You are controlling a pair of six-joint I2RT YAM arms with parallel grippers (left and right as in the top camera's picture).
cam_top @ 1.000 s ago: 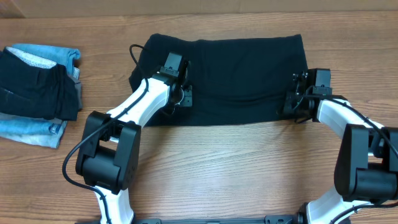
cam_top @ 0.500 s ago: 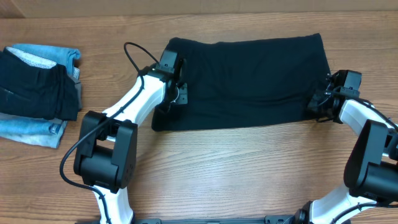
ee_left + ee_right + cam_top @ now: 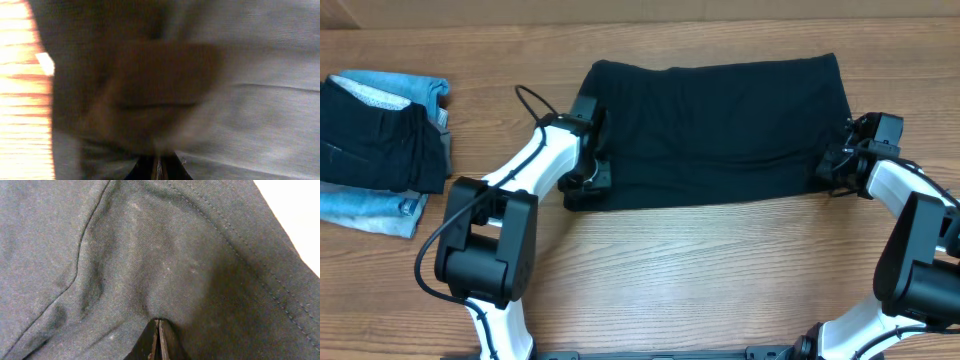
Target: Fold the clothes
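Note:
The clothes, a black T-shirt, lie on the wooden table folded into a wide flat rectangle. My left gripper sits on the shirt's left edge near its front corner. In the blurred left wrist view its jaws stand shut, with dark fabric bunched just ahead of the tips. My right gripper is at the shirt's right edge. Its jaws are shut, and the cloth puckers into their tips, beside a stitched hem.
A pile of light-blue denim and a dark folded garment lies at the table's left edge. Bare wood stretches between the shirt and the arm bases at the front.
Over the last second the shirt slid to the right with my right gripper. Since then it has stayed still, while my left gripper has moved along its left edge toward the front corner.

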